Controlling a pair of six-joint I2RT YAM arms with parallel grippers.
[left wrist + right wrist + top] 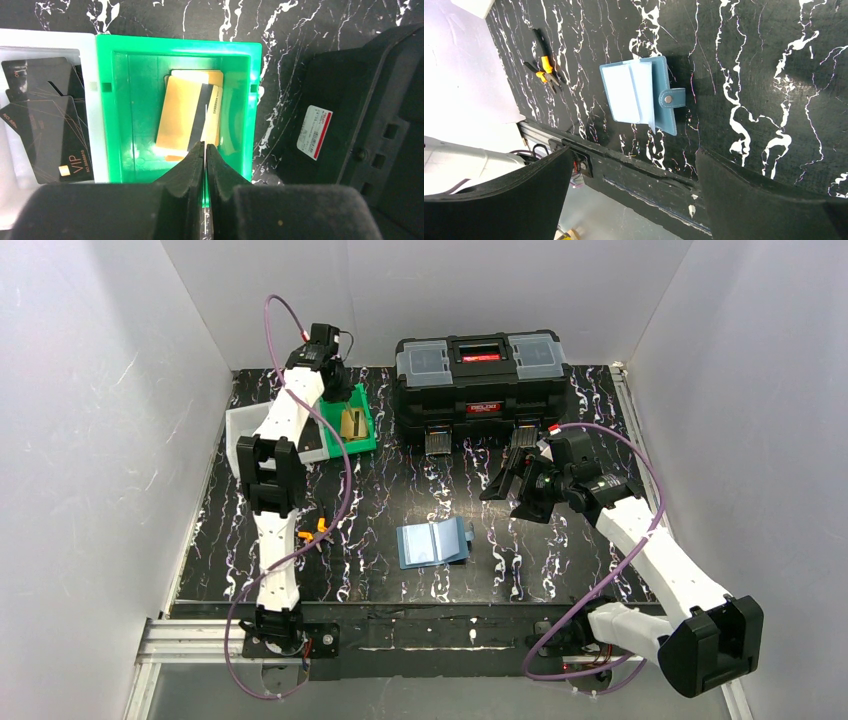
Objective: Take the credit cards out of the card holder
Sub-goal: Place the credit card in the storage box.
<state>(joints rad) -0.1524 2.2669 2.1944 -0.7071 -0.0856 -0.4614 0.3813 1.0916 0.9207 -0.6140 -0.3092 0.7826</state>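
L gripper (205, 148) held over green bin (117, 100), far left; fingers closed on thin card (205, 117), seen edge-on. Orange-tan cards (180, 117) laid in bin, dark cards (50, 125) in white tray (92, 55) just left. Card holder (433, 542) left open, near centre. R gripper (634, 192) spread wide, above and right of it.

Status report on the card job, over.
Left gripper shut on edge-on card over green bin, orange cards inside. Right gripper open, clear of card holder. Nothing blocking.
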